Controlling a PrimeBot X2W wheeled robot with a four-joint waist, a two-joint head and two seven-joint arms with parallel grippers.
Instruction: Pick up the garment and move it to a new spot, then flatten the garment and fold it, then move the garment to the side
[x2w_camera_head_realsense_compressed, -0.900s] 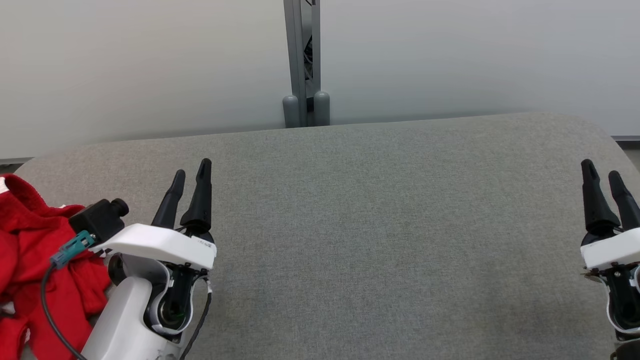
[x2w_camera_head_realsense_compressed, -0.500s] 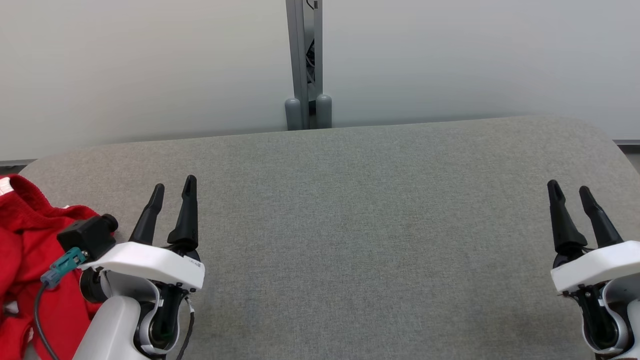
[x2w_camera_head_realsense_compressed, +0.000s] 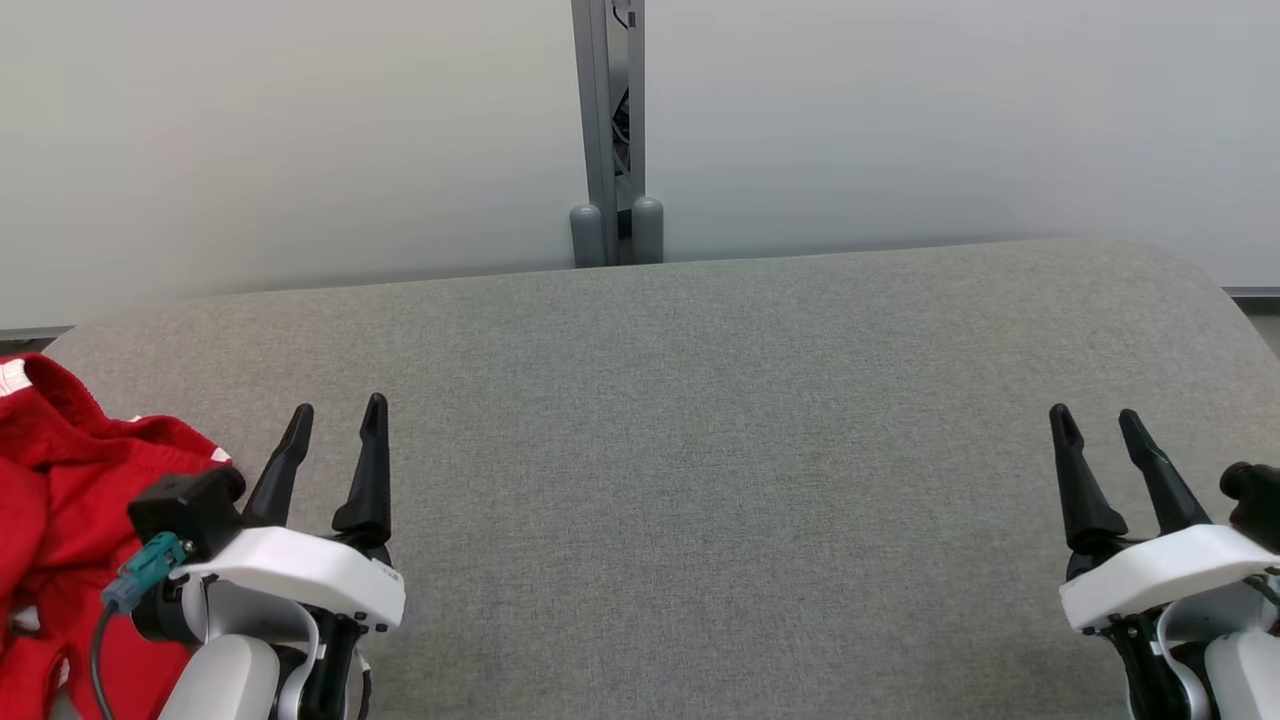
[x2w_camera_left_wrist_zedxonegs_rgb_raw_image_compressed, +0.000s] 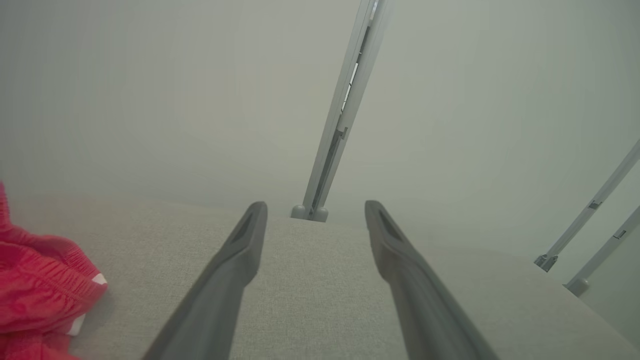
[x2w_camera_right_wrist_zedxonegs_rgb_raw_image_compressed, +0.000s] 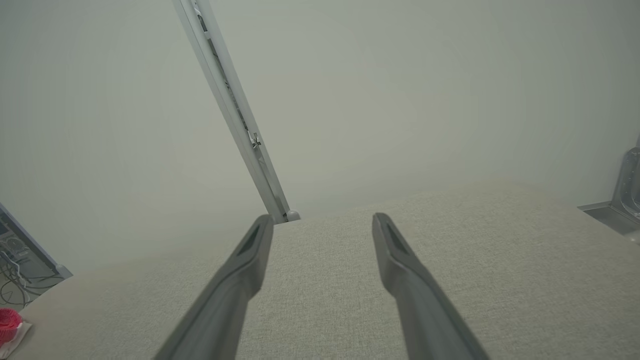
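At the far left edge of the grey fabric-topped desk (x2w_camera_head_realsense_compressed: 700, 450) we see the red garment (x2w_camera_head_realsense_compressed: 60, 520), a crumpled knit heap with a little white trim showing. Part of it runs off the left and bottom of the head view. Our left gripper (x2w_camera_head_realsense_compressed: 338, 406) sits just to the right of the heap, its two dark fingers spread apart, pointing toward the wall and holding nothing. A black wrist camera (x2w_camera_head_realsense_compressed: 185, 505) with a teal connector (x2w_camera_head_realsense_compressed: 150, 565) on that arm overlaps the garment's near side in this view; we cannot tell whether it touches the cloth. Our right gripper (x2w_camera_head_realsense_compressed: 1095, 414) stands well apart from the garment, at the desk's right side, fingers likewise spread and holding nothing.

From the left wrist, the left gripper (x2w_camera_left_wrist_zedxonegs_rgb_raw_image_compressed: 315, 205) shows its fingers wide over grey cloth, and the garment (x2w_camera_left_wrist_zedxonegs_rgb_raw_image_compressed: 40, 295) lies off to the lower left with a gathered hem and a small white patch. From the right wrist, the right gripper (x2w_camera_right_wrist_zedxonegs_rgb_raw_image_compressed: 322, 218) is also parted, and only a scrap of the garment (x2w_camera_right_wrist_zedxonegs_rgb_raw_image_compressed: 7, 320) shows at the lower left corner. Behind the desk's rear edge a grey metal post (x2w_camera_head_realsense_compressed: 608, 110) rises between pale wall panels (x2w_camera_head_realsense_compressed: 300, 130).
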